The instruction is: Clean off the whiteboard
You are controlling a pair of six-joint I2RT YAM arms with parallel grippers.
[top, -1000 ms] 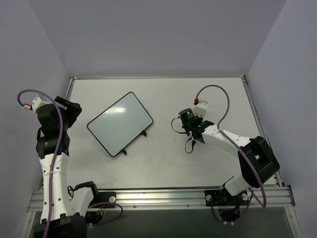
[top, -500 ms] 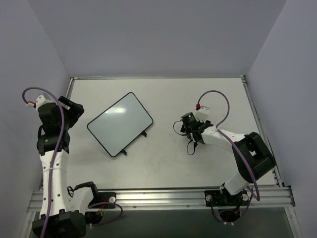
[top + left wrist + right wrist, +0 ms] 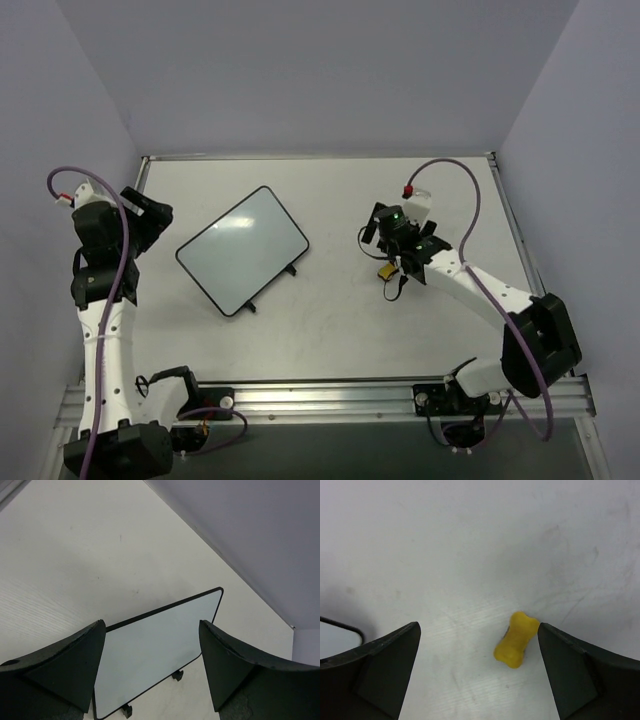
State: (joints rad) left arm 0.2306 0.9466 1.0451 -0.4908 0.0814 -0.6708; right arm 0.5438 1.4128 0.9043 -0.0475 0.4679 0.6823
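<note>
1. Whiteboard (image 3: 242,250) lies flat and face up on the worktop (image 3: 330,330). It sits left of centre, nearer the left edge than the right.
2. Its long axis runs diagonally, from the near-left towards the far-right. One short end points at the far-right corner, the other at the near-left corner.
3. The two black feet (image 3: 272,288) stick out from the long side facing near-right. The face reads plain white with soft glare, inside a thin black rim.
4. Left jaws are spread wide and hold nothing. They sit near the worktop's left edge, just off the board's far-left long side and not touching it. In the left wrist view the board (image 3: 160,645) shows between the two fingers (image 3: 65,665), feet at the bottom.
5. Right jaws are spread wide, right of centre and well apart from the board. They pinch nothing.
6. A yellow eraser (image 3: 516,639) (image 3: 384,270) lies loose on the worktop below the raised right fingers (image 3: 580,675). It is well clear of them, and they do not touch.
7. One rounded board corner (image 3: 337,632) shows at the left margin of the right wrist view.
</note>
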